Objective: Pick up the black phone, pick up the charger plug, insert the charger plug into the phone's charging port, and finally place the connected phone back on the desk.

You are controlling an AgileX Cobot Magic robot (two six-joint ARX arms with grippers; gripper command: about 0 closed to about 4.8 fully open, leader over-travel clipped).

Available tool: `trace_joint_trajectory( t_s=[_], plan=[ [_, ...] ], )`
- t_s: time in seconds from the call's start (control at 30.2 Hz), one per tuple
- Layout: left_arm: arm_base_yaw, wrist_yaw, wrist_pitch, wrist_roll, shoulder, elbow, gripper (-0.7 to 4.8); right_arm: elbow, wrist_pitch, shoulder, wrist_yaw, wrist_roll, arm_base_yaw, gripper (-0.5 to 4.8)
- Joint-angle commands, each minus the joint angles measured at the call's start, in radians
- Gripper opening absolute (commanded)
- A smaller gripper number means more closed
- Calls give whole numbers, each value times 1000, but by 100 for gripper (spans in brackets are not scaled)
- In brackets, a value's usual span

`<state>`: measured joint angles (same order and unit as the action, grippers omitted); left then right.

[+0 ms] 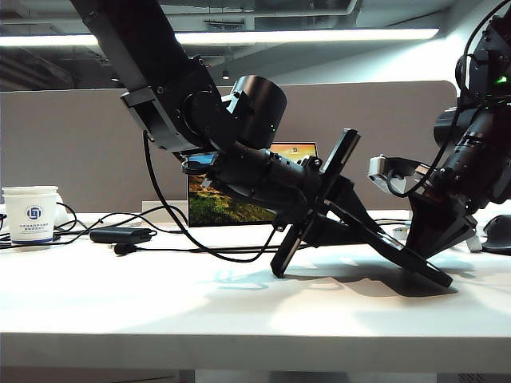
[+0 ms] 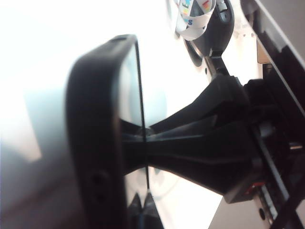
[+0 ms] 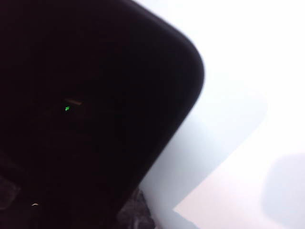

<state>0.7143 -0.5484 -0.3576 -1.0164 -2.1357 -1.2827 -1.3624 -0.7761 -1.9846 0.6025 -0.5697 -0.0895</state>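
The left arm comes down from the upper left and reaches toward the middle, its wrist tilted downward. The left claw (image 1: pixel 313 209) is closed on the black phone (image 1: pixel 315 203) and holds it tilted, with the lower end near the counter (image 1: pixel 160 295). The right arm stands at the right side, bent downward. The right claw (image 1: pixel 427 259) is closed, low above the counter, and its fingers point to the left.
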Motion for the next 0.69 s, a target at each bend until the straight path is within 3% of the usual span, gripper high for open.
trace_joint_trajectory(
  t_s=[0.03,0.26,0.4,0.5,0.69],
  plan=[
    [4,-3,9,38,-5,2,-5,1,-6,-1,3,-2,-4,-1],
    [4,-5,8,46,-5,2,-6,1,-5,1,6,-3,-4,-1],
    [4,-6,0,143,-3,2,-6,1,-2,21,5,-3,-2,-1],
    [-1,-18,-5,153,-2,2,-6,1,5,55,2,-2,4,-1],
    [-19,-88,-115,156,13,2,-6,1,29,156,-68,24,31,-1]
  ],
)
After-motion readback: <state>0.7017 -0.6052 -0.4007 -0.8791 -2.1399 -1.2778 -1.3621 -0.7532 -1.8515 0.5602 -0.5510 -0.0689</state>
